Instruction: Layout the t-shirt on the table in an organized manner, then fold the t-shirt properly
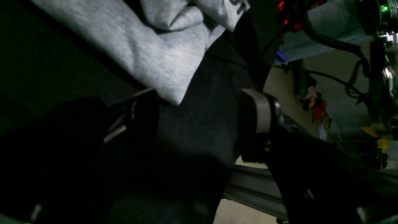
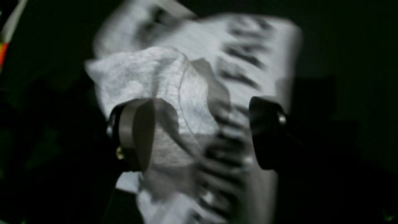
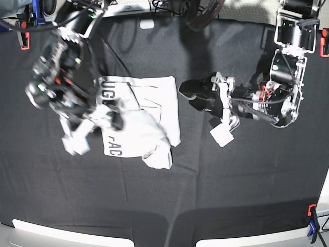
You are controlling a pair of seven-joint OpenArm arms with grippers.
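Now my right gripper (image 2: pixel 199 133) hangs wide and empty over the bunched t-shirt (image 3: pixel 139 121) left of centre on the counter (image 3: pixel 231 195); my left gripper (image 3: pixel 198 95), spread, waits beside it. I should pinch one sleeve edge only and draw it flat.

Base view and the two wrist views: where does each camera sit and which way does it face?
Base: overhead, looking down on the table, the t-shirt and both arms.
Left wrist: on the left arm, low over the cloth; open left gripper beside a shirt edge.
Right wrist: on the right arm, looking down through the open right gripper at the crumpled, blurred shirt.
Shared: the t-shirt appears in all three.
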